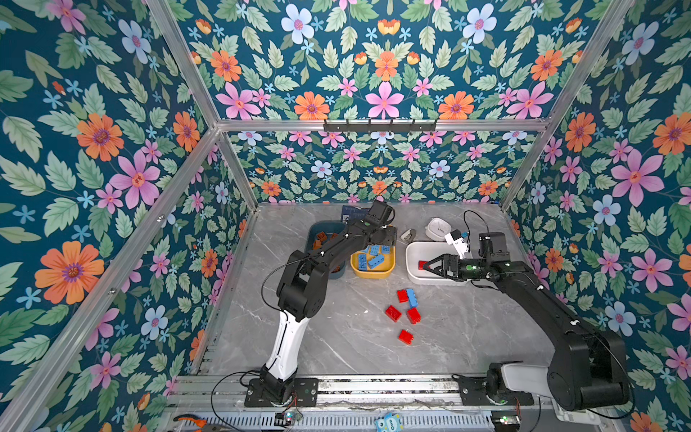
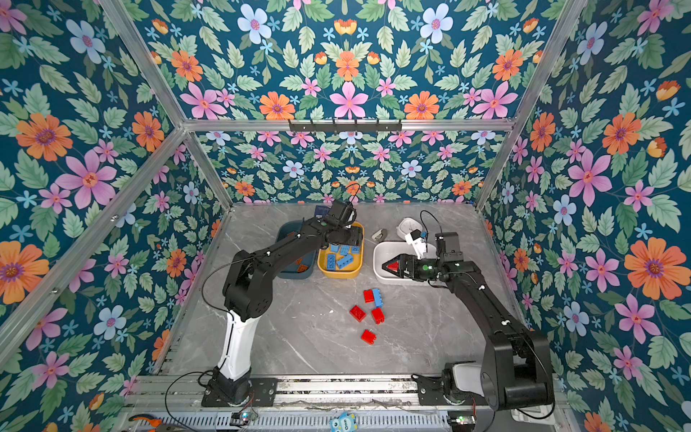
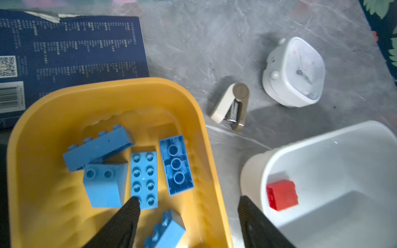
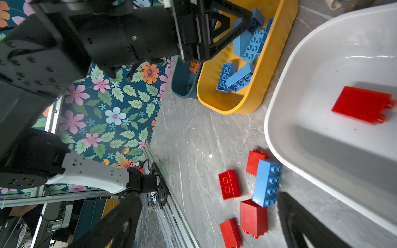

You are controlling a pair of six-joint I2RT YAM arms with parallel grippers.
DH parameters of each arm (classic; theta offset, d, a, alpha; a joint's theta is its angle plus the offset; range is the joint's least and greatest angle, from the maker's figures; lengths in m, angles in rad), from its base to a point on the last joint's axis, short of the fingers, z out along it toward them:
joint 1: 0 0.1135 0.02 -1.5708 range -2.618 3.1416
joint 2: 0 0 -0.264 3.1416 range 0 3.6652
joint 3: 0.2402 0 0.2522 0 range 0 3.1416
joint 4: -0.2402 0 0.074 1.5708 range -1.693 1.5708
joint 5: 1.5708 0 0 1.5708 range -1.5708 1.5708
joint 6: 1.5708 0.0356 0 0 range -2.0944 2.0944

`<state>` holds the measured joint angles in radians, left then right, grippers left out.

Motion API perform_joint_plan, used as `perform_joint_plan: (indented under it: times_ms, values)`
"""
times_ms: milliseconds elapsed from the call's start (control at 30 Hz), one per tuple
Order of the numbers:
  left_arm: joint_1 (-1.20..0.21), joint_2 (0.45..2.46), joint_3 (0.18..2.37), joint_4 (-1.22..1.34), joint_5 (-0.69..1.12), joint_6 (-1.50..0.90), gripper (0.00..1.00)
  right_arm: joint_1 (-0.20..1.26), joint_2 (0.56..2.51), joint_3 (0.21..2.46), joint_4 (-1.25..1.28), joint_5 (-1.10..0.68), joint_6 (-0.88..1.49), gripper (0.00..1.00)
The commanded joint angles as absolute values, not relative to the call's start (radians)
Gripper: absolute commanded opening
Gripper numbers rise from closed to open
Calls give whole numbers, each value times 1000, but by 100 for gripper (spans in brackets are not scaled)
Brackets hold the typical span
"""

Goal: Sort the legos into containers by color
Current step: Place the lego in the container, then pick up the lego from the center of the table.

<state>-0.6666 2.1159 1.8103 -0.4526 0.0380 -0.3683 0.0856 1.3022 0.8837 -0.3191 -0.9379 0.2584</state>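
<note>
While my left gripper (image 3: 188, 199) hangs over the yellow tub (image 3: 64, 103), its jaws gape. My right gripper (image 4: 208, 195), at three o'clock, gapes over the white tub (image 1: 412, 262).

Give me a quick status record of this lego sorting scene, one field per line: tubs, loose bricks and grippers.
Teal tub: brown-orange bricks, partly hidden by left arm
Yellow tub: blue bricks only
White tub: one red brick visible
Loose on table: four red bricks, one blue brick among them
Left gripper: open, empty, above yellow tub
Right gripper: open, empty, over white tub
</note>
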Motion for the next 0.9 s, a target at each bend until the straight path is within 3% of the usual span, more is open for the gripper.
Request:
perform_joint_plan:
  times_ms: [0, 200, 467, 667, 867]
  values:
    - [-691, 2029, 1731, -486, 50, -389, 76, 86, 1305, 894, -329, -942, 250, 99]
    - [-784, 1837, 1498, -478, 43, -552, 76, 86, 1301, 893, -342, -939, 246, 99]
    - [-964, 1713, 1249, -445, -82, -977, 76, 85, 1288, 885, -360, -934, 236, 99]
    - [-1039, 1731, 1220, -526, -184, -1240, 74, 86, 1272, 855, -358, -933, 235, 99]
    - [-1070, 1798, 1219, -483, -144, -1386, 72, 86, 1254, 822, -350, -934, 238, 99]
